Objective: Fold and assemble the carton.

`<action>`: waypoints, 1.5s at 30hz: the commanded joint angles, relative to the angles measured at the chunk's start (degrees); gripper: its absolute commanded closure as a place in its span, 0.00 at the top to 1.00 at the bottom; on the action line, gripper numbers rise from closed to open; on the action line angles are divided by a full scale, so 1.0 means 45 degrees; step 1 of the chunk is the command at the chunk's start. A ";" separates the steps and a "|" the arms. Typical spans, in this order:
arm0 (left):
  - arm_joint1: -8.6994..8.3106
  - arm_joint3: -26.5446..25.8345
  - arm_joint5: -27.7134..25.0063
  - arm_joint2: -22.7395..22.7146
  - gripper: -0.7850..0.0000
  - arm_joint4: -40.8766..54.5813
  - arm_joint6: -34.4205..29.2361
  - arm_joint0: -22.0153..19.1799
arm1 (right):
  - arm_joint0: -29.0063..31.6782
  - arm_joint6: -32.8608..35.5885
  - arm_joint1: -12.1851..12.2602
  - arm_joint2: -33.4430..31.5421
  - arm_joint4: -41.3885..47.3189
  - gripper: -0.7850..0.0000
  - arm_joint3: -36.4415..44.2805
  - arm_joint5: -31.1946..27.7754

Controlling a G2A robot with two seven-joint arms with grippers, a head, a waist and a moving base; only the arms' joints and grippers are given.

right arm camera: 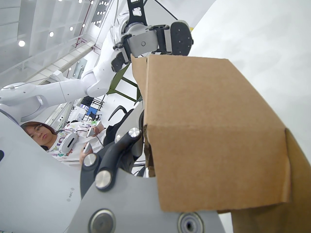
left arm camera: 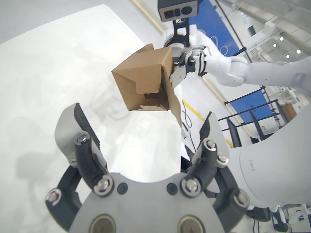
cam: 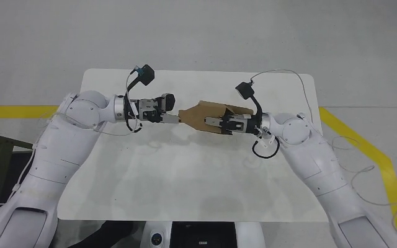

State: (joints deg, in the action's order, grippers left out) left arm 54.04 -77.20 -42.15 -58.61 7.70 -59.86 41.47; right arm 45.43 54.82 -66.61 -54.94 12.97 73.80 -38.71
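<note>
A: Where is the brown corrugated cardboard carton (cam: 201,115) sitting right now?

B: It is hanging in the air above the white rectangular table (cam: 186,180). In the top view it is lying toward 12 o'clock from the table's middle, lengthwise from 9 to 3 o'clock. The right gripper (cam: 220,122) is sitting at the 3 o'clock end, fingers closed and pinching one cardboard wall.

A: And the left gripper (left arm camera: 143,112)?

B: It is hovering at the carton's 9 o'clock end with its fingers spread wide, holding nothing. It is sitting just beside the cardboard; I cannot tell whether it is touching.

A: What are we flagging as risk?

B: Three items.
1. The carton is depending on a single-wall pinch. A push from 9 o'clock is likely to be swinging it around that grip or sliding it out, and then it is dropping to the table.
2. A loose flap (left arm camera: 175,103) is trailing off the end facing the left gripper. A finger catching its edge is likely to be bending it outward instead of tucking it.
3. That end is looking only partly tucked, with a gap showing. Hard pressing is risking a crushed corner rather than a seated tab.
</note>
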 commanded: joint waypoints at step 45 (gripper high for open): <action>0.0286 0.0715 -0.0087 0.0824 1.00 0.0716 -0.0212 -0.0324 | -0.0086 0.0830 -0.0219 0.0788 0.1202 0.00 0.1635 -0.0609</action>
State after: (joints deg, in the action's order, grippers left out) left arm 55.29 -74.00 -42.50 -55.02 10.83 -60.71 40.08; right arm 45.07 58.48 -67.58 -51.44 18.31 81.21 -41.43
